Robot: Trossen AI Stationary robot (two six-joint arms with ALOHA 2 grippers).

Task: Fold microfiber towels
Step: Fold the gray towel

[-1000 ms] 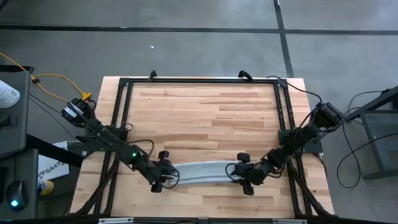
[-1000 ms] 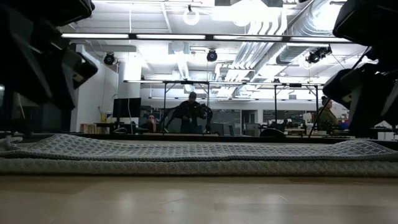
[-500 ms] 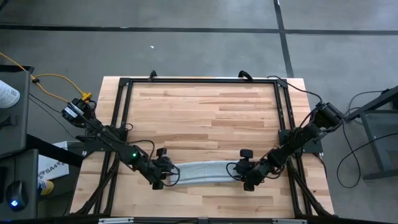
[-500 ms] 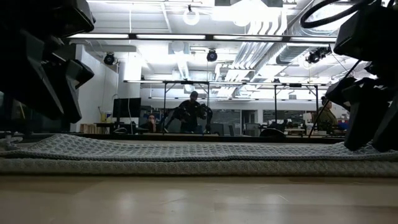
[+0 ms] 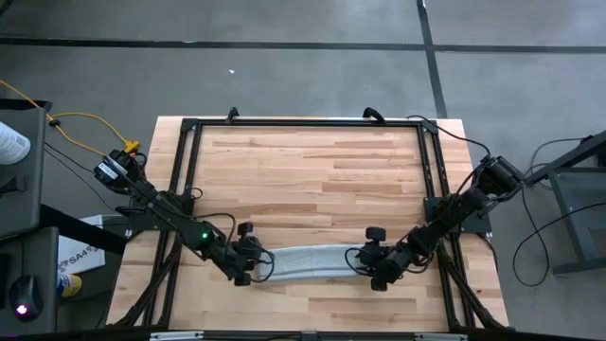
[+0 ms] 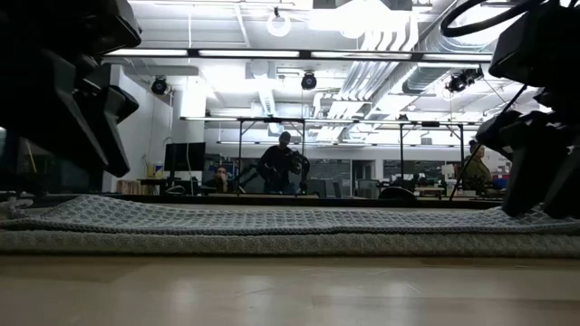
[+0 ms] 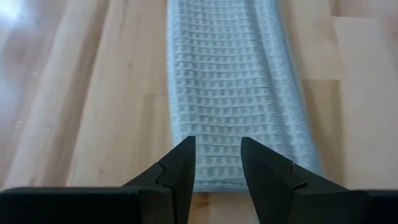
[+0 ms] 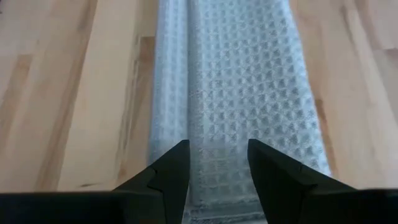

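Note:
The light grey-blue microfiber towel lies flat near the table's near edge, folded into a long narrow strip that runs left to right. My left gripper stands open over the strip's left end, slanting down along the strip, and in the low view it is above the cloth. My right gripper stands open over the strip's right end, slanting down from the right. In the low view its fingers come down to the cloth's top. My left gripper touches nothing. My right gripper's fingertips stand right at the towel's right end, slanting down along the strip. I cannot tell whether they touch the cloth. The towel lies flat on the table.
A black frame runs along the far and side edges of the wooden table. Bare wood lies beyond the towel. In the low view, people and desks show in the room behind.
Both grippers have tipped at the wrist while their arms kept their place. In the low view the right gripper's fingers have come down to the towel's right end. The towel has stayed where it was, and both grippers have stayed open.

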